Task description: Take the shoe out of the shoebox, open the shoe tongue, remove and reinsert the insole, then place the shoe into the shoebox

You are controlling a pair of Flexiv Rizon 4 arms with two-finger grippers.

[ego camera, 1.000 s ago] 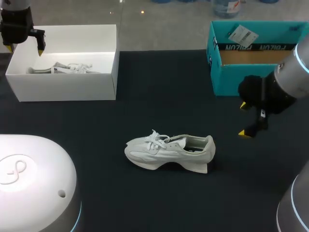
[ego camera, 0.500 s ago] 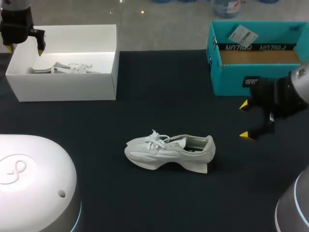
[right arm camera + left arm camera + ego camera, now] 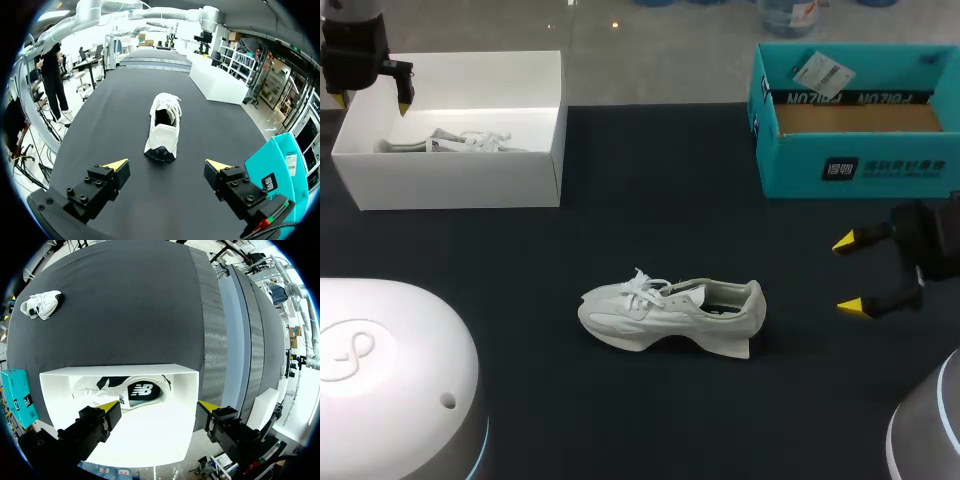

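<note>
Your white sneaker (image 3: 670, 315) is sitting upright on the dark surface (image 3: 620, 200). Your right jaws are hanging open off its heel, and your left jaws are gaping above the white shoebox (image 3: 450, 180) beyond its toe.

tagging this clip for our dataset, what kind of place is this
Probably a robot lab workbench for shoe-handling trials: a dark table with a white sneaker lying loose, a white shoebox and a teal shoebox, and the left gripper and right gripper with fingers open.

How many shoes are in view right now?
2. One shoe sits on the table centre; a second shoe lies in the white box. The teal box may hide more.
</note>
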